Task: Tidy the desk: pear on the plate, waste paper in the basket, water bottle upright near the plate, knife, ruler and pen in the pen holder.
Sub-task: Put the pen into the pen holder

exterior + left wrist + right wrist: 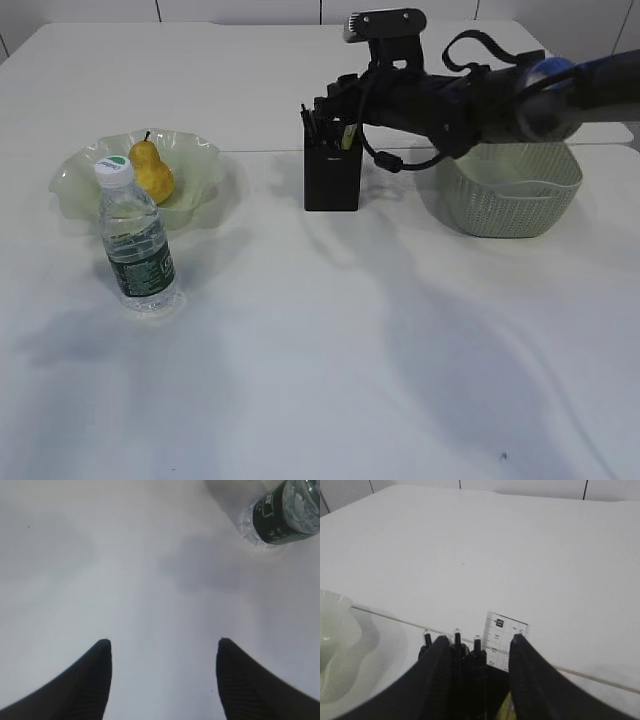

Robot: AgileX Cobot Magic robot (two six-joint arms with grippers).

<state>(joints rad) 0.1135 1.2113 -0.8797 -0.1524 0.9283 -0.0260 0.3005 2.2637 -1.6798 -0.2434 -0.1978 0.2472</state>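
Observation:
The yellow pear (153, 172) lies on the pale green plate (205, 160). The water bottle (137, 240) stands upright just in front of the plate; its base shows in the left wrist view (285, 512). The black pen holder (331, 180) holds black pens (456, 635), a clear ruler (506, 632) and a yellow-green item (347, 135). My right gripper (325, 112) hovers right above the holder, with its jaws (477, 640) apart on either side of the pens and ruler. My left gripper (162, 642) is open and empty over bare table. No waste paper is in view.
The green woven basket (510, 200) stands right of the pen holder, partly behind my right arm; its inside is partly hidden. The plate's edge shows at the left of the right wrist view (335, 625). A seam in the table runs behind the holder.

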